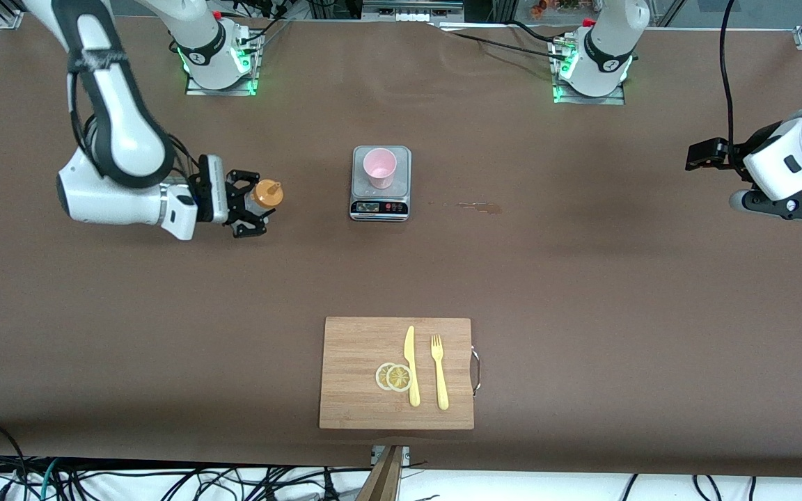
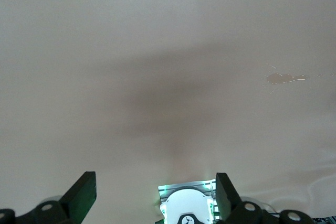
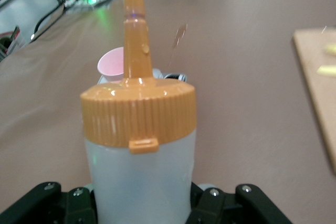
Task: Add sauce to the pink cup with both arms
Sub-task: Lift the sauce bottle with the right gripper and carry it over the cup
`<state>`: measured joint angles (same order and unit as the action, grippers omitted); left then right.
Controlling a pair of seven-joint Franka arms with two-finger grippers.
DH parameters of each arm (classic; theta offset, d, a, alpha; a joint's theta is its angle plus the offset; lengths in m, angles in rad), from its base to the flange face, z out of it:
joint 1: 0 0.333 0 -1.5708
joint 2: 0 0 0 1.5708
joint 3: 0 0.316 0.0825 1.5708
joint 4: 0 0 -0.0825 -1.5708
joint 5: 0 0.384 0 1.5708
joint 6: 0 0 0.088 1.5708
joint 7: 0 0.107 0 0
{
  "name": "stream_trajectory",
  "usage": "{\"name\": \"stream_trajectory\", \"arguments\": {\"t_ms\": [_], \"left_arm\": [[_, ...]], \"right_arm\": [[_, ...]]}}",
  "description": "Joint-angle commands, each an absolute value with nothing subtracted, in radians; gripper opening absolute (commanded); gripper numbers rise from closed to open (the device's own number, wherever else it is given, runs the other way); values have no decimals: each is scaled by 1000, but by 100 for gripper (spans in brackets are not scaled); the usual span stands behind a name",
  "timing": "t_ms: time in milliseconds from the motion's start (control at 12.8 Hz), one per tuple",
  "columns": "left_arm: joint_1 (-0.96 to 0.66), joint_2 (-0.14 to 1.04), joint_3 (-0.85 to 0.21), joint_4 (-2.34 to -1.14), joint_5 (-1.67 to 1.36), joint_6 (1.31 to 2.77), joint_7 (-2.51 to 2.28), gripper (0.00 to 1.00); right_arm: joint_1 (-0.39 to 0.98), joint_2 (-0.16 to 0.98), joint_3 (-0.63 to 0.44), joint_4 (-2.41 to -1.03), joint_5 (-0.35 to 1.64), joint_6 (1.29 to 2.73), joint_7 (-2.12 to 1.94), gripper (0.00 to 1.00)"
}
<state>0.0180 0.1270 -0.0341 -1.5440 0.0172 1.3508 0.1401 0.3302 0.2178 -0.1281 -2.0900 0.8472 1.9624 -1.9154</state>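
Right gripper [image 1: 251,204] clamps one sauce bottle [image 1: 268,194] (orange cap up) toward the right arm's end of the table. One pink cup [image 1: 379,168] stands on one scale [image 1: 381,206]. Left gripper [image 2: 156,192], fingers wide, waits holding nothing.

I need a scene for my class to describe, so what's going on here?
The right gripper is shut on the sauce bottle, upright at the right arm's end of the table. The pink cup stands on a scale mid-table. The left gripper waits open over its own end. A board with cutlery lies nearer the camera.
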Motion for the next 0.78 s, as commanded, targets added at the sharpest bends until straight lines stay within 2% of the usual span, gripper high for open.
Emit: {"name": "stream_trajectory", "arguments": {"t_ms": [0,392,706], "left_arm": [[17,135,-35,-1525,44,1347,163,100],[17,135,-35,-1525,43,1347,163,100],[18,135,-35,-1525,43,1347,163,100]], "right_arm": [[452,126,-141,-2151,694,2035,-1658,0],[644,78,-140,-2169,358,2065,-1185,0],[715,83,-129,-2175,210,2062,-962,0]]}}
